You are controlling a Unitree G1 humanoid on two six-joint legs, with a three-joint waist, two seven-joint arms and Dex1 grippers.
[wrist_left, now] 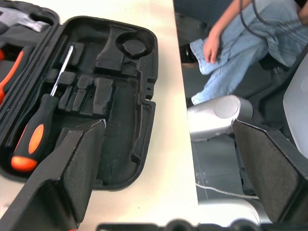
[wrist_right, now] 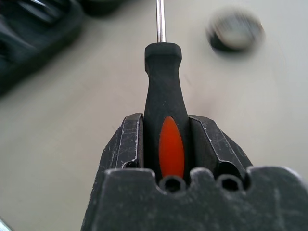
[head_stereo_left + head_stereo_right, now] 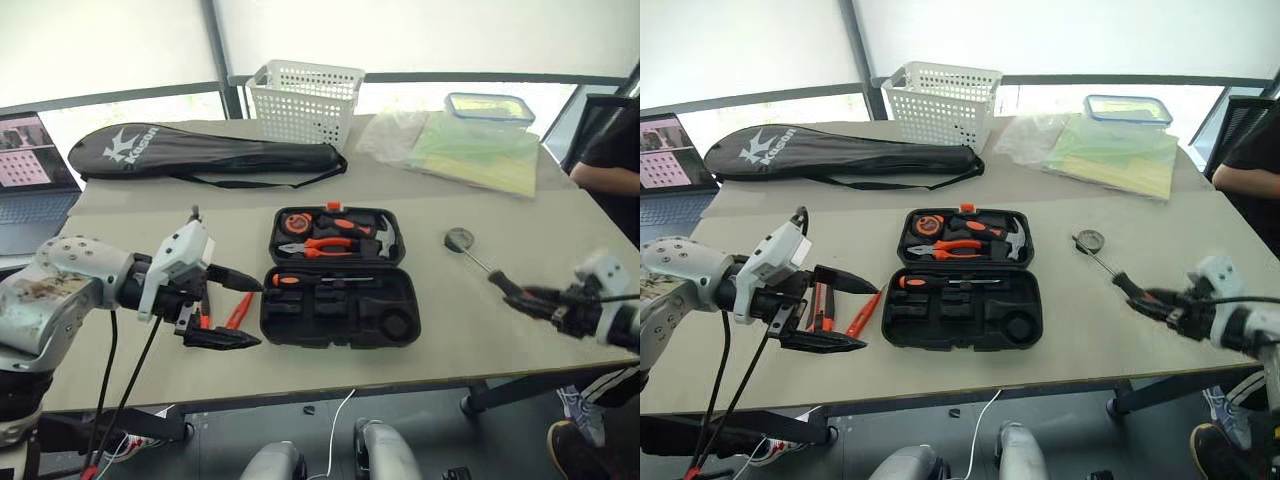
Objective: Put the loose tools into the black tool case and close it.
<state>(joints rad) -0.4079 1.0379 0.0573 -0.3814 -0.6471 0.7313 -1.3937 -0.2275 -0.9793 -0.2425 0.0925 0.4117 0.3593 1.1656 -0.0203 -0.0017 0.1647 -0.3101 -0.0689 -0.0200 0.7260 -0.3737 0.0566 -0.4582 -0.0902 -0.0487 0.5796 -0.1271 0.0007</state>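
You can read one brand only: white lettering, apparently "Kason", beside a white logo on the long black racket bag (image 3: 210, 152), at ten o'clock from the case.

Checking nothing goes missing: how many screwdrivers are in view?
3: one in the tool case front half, one gripped in the right hand, one slim orange one on the table beside the left hand. Others may be hidden.

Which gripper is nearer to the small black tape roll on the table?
Right. The right gripper, shut on a screwdriver, sits just short of the tape roll. The left gripper, open, hangs beyond the tool case, on its far side from the roll.
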